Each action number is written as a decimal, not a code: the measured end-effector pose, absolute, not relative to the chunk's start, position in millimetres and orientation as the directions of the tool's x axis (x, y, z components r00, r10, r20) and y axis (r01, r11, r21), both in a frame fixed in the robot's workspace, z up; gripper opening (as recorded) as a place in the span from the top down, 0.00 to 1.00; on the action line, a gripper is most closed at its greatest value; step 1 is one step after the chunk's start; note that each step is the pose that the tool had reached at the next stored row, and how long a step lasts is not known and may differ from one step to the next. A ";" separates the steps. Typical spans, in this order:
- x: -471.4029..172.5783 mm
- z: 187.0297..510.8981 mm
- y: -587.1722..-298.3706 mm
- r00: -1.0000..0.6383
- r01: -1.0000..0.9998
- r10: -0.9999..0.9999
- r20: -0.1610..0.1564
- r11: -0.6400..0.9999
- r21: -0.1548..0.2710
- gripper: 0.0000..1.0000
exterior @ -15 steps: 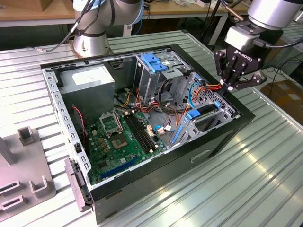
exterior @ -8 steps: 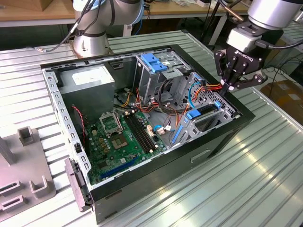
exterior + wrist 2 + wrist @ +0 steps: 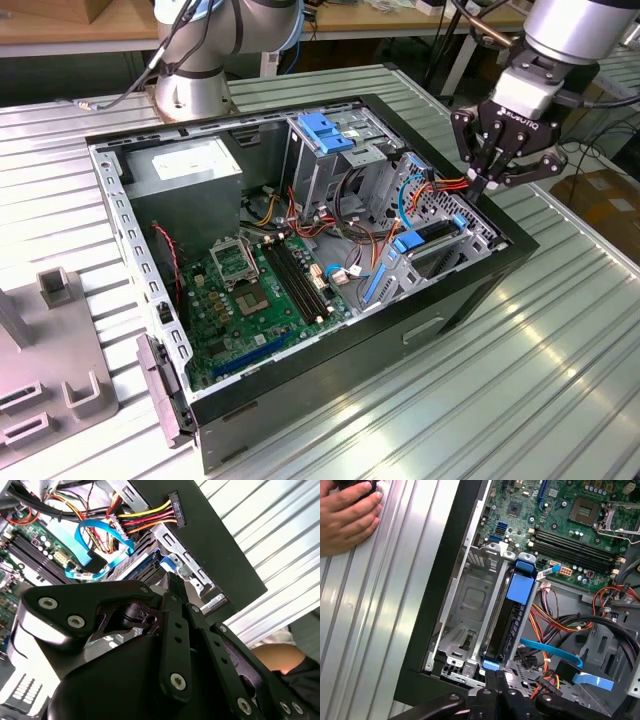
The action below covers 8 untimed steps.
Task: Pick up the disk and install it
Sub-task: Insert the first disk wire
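**Exterior view: closed tool point(image 3: 480, 188) at the end of the disk point(image 3: 504, 625) in its cage**

High at the exterior view's right, the tool hangs over the edge of the open computer case point(image 3: 470, 300). Its fingers are drawn together with nothing seen between them. In the first wrist view the closed tips sit at the end of the disk away from the motherboard, touching it or just short of it; the pictures do not settle which. The disk stands edge-on in the metal drive cage point(image 3: 465, 605), a dark slab between blue side rails. A blue tab point(image 3: 522, 587) sits at the end nearer the motherboard point(image 3: 570, 540). A blue flat cable point(image 3: 555, 652) and coloured wires point(image 3: 555, 622) run just beside the cage. A person's hand point(image 3: 345, 520) rests on the ribbed counter point(image 3: 385, 630), apart from the case.

The step in hand looks like seating the disk. Done well, the push would run straight along the rails and centred on the disk's end, so it does not cock in the cage. It would also be gentle, with the cables kept out of the slot.

White print marks the tool's body in the exterior view. The sticker on the grey power supply point(image 3: 185, 165) is too small to read.
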<state>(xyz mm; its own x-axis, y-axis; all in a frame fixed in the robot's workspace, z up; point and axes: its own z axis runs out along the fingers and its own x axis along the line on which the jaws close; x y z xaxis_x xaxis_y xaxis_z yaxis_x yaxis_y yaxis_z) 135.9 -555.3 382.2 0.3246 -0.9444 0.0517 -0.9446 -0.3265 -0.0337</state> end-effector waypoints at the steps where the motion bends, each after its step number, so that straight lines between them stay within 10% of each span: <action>1: 136.3 382.2 -555.3 0.338 -0.940 -0.940 0.052 -0.340 -0.034 0.90; 8: 139.0 381.7 -555.3 0.426 -0.903 -0.903 0.052 -0.427 -0.034 0.90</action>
